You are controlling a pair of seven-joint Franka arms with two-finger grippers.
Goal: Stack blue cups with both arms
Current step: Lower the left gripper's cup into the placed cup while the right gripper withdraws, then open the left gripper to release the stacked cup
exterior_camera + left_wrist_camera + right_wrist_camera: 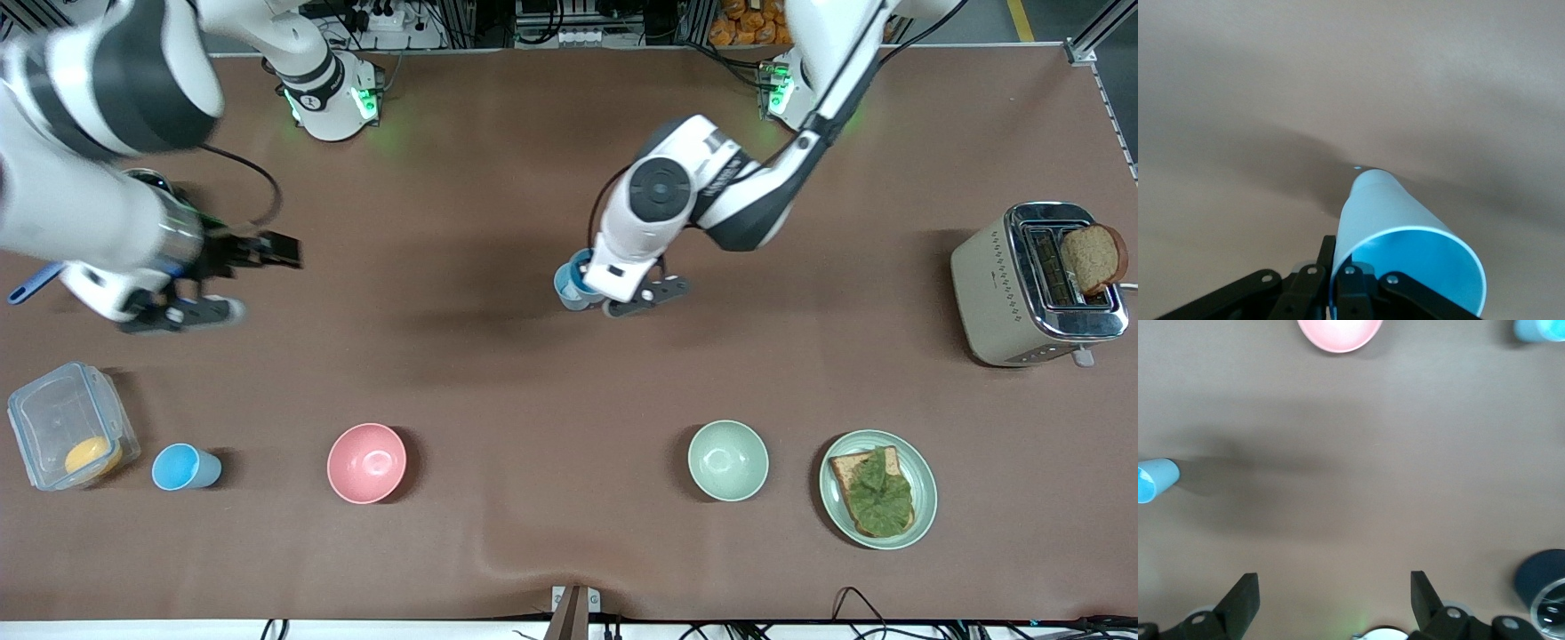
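My left gripper is over the middle of the table, shut on the rim of a light-blue cup. In the left wrist view the fingers pinch the wall of this cup, which tilts with its base well above the cloth. A second blue cup stands upright near the front edge, beside a clear box, toward the right arm's end. My right gripper is open and empty, up over bare cloth at that end. The right wrist view shows its spread fingertips, the held cup and the standing cup.
A pink bowl, a pale green bowl and a plate with toast and lettuce line the front. A clear box holds something yellow. A toaster with bread stands at the left arm's end. A dark blue object lies under the right arm.
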